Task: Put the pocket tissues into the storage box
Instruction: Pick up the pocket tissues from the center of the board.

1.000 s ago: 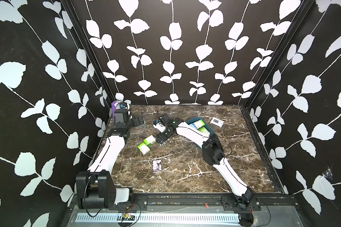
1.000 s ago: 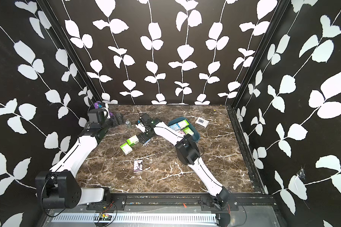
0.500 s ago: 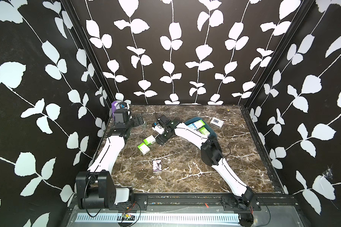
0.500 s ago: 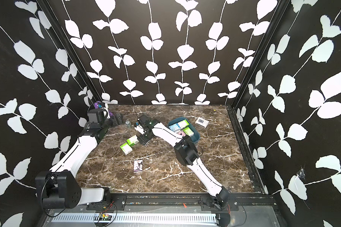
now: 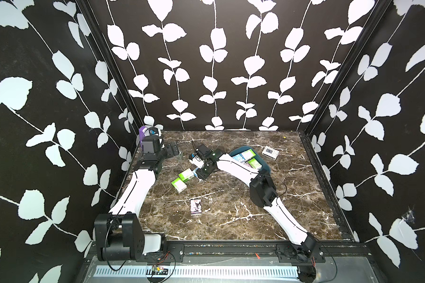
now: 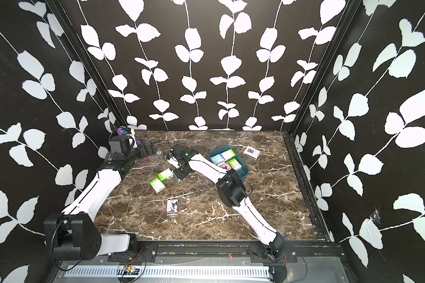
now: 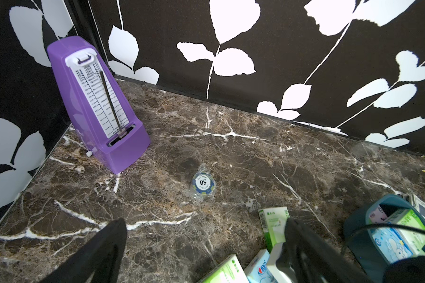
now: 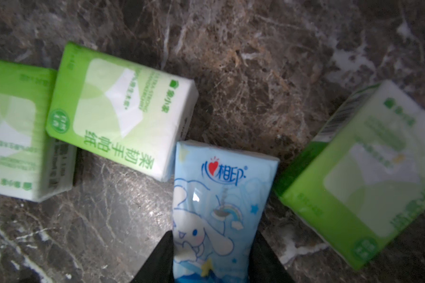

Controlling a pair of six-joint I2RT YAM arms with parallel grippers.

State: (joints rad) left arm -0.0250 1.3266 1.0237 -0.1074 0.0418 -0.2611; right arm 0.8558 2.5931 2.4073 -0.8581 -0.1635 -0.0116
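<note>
My right gripper (image 8: 211, 259) is shut on a light blue pocket tissue pack (image 8: 221, 196) with a cartoon rabbit; the pack lies low over the marble. Two green packs (image 8: 123, 110) lie beside it on one side, and another green pack (image 8: 368, 171) on the other. In both top views the right gripper (image 5: 199, 174) reaches left of the teal storage box (image 5: 265, 167), which holds several packs (image 5: 247, 154). A black-and-white cartoon pack (image 5: 196, 207) lies alone nearer the front. My left gripper (image 7: 204, 223) stands open over bare marble at the back left.
A purple metronome (image 7: 96, 103) stands in the back left corner, with a wrapped poker chip (image 7: 203, 182) near it. A flat white-grey gadget (image 5: 270, 152) lies right of the storage box. Black walls with a leaf pattern enclose the marble table (image 5: 231, 201).
The right gripper's jaws have closed in on the blue pack, and the wrist has shifted slightly. The left arm has not moved.
</note>
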